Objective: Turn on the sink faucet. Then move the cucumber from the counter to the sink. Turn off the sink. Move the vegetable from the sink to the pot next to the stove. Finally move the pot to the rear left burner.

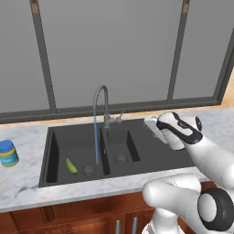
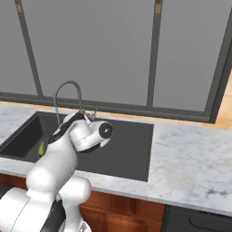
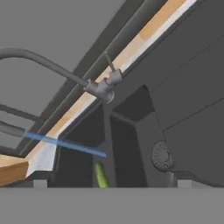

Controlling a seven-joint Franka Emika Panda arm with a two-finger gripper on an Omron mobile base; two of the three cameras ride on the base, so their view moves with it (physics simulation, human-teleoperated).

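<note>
**Water running, cucumber in the basin, lever next**

Left base view: blue stream falling from the sink faucet (image 1: 101, 98) into the large bowl of the sink (image 1: 137, 157), landing beside the drain. Cucumber (image 1: 71, 165) lying on the bowl floor near the front left corner, just left of the stream and apart from it. Blue-lidded jar (image 1: 8, 153) parked at the left edge of the surface (image 1: 23, 180). Arm reaching in from the right, wrist above the drainboard, near the faucet base.

Right base view: wrist hovering over the sink, in front of the gooseneck. Sliver of green showing low in the bowl behind the arm.

Hand view: small lever handle (image 3: 109, 65) standing up from the faucet base, ahead of the camera and not yet touched. Pincer (image 3: 109, 183) spread wide, grasping nothing, tips barely poking up at the bottom edge.

Handling, as a judgement: lever thin, stiff metal, likely light to move; best nudged or pinched near its free tip for leverage. Cucumber light, firm, now probably wet and slick, curved; best taken across its middle, squarely, to keep it from squirting out.
</note>
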